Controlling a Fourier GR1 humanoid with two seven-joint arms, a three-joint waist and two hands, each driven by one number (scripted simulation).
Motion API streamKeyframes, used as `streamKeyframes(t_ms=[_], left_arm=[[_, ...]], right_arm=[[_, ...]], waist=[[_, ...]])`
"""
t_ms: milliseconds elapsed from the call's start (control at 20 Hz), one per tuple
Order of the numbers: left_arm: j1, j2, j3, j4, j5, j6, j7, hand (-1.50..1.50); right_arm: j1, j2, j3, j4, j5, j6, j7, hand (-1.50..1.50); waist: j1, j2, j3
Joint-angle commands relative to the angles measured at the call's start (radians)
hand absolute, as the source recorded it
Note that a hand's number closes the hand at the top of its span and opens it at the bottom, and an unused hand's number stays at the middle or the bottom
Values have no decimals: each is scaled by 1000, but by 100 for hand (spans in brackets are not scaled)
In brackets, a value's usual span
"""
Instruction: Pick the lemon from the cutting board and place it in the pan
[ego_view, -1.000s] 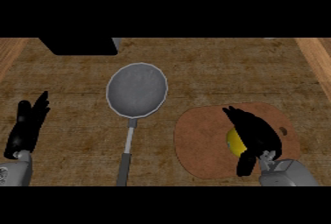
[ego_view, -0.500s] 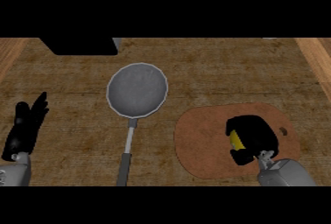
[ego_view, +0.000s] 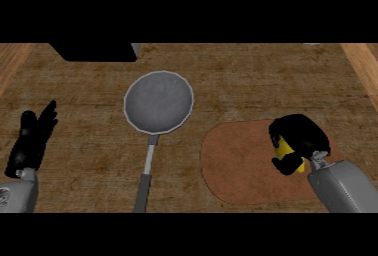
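a wood-grain table (ego_view: 236, 75) fills the view, with a pan (ego_view: 159, 102) lying flat in the middle, its long handle running toward the near edge. right of the pan sits a brown cutting board (ego_view: 236, 165), close beside the handle but not touching the bowl of the pan

a second ago the right hand (ego_view: 295, 137) lay spread over the lemon (ego_view: 289, 150) with its fingers stretched out; now those fingers have curled in tight, and the hand is clenched round the fruit so only a strip of yellow shows between thumb and fingers. the lemon is still over the right part of the board, and i cannot tell whether it has left the surface yet. so by my reckoning the grasp is made and the carry has not begun: next comes a lift and a sweep leftward to the bowl of the pan

the left hand (ego_view: 31, 142) rests far to the left of the pan near the edge, fingers straight and up, holding nothing. beyond the pan, at the far side of the table, sits a dark block (ego_view: 92, 51) i cannot identify

nothing lies between the board and the pan's bowl, so the path looks free. the rim of the pan is the one thing to clear, and a round lemon may roll once let go
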Motion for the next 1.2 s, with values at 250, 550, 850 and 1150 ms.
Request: streamKeyframes(t_ms=[250,550,850,1150], left_arm=[[19,-16,0,-16,-14,10,0,0],[28,-5,1,-21,-20,10,3,0],[3,-4,13,7,-20,2,-6,0],[25,2,24,-42,4,-32,24,0]], right_arm=[[-215,-34,-121,316,-36,-126,-357,150],[-240,47,-229,155,-175,-329,-472,150],[-273,142,-196,42,-186,-253,-388,150],[-414,308,-188,176,-159,-275,-250,150]], waist=[[-6,-3,0],[-10,-6,1],[-17,-6,-1],[-1,-4,-1]])
